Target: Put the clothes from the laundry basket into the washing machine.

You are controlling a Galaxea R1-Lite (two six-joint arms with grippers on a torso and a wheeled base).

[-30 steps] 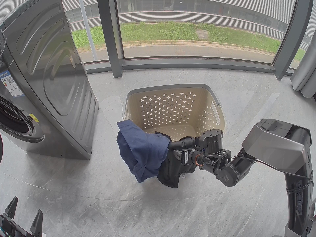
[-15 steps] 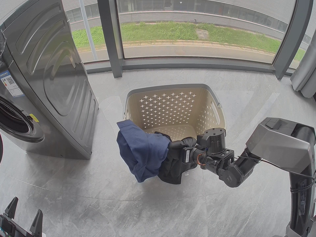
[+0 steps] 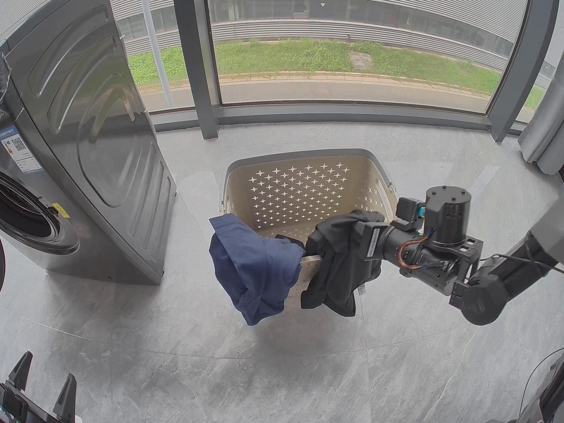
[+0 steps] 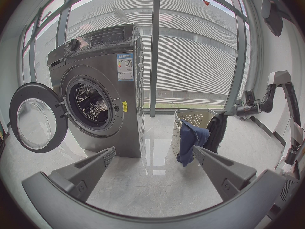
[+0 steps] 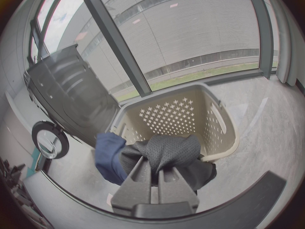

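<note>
A cream laundry basket point(image 3: 305, 192) point(image 4: 193, 113) point(image 5: 222, 134) stands on the floor before the window. A blue garment point(image 3: 252, 268) point(image 4: 189, 140) point(image 5: 106, 156) hangs over its near left rim. My right gripper point(image 3: 361, 236) point(image 5: 155, 172) is shut on a dark grey garment point(image 3: 341, 259) point(image 5: 165, 153) point(image 4: 217, 131), held lifted above the basket's near rim with its lower part dangling outside. The grey washing machine point(image 3: 76, 136) point(image 4: 101, 93) stands at the left with its round door point(image 4: 35, 116) swung open. My left gripper point(image 3: 41, 386) point(image 4: 154, 167) is held high at the near left, open and holding nothing.
Tall windows and dark frame posts point(image 3: 197, 54) close off the far side. A curtain point(image 3: 543, 130) hangs at the far right. Bare grey floor point(image 3: 235, 371) lies between the basket and the washing machine.
My right gripper has risen and drawn back to the right, pulling the dark garment up off the basket's front. The blue garment stayed in place; my left gripper has not moved.
</note>
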